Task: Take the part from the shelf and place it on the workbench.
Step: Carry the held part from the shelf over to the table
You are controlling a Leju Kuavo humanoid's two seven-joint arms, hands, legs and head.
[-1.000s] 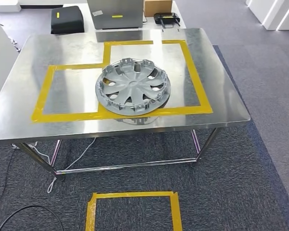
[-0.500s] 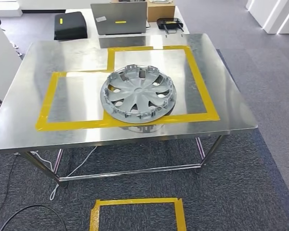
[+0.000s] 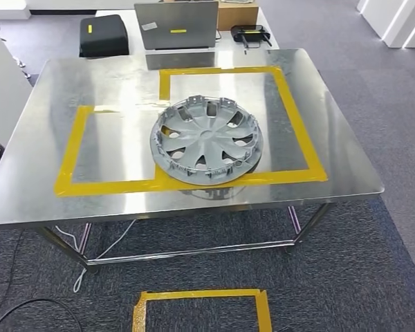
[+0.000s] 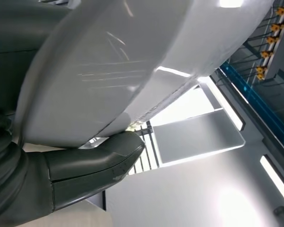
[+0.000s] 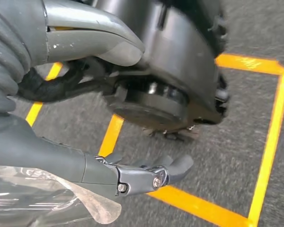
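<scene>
Hubcap (image 3: 206, 140) lies flat on the worktop (image 3: 330, 145), straddling the yellow tape outline (image 3: 70, 155); only the camera has shifted since earlier. Placement looks complete. Both hands' fingers: cannot tell.

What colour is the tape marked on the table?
Yellow tape, clearest in the head view.

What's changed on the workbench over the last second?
The head camera moved: the whole picture shifted right and down. Nothing on the workbench moved. The hubcap lies on the same yellow tape line, untouched; laptop and black bag stay behind.
</scene>
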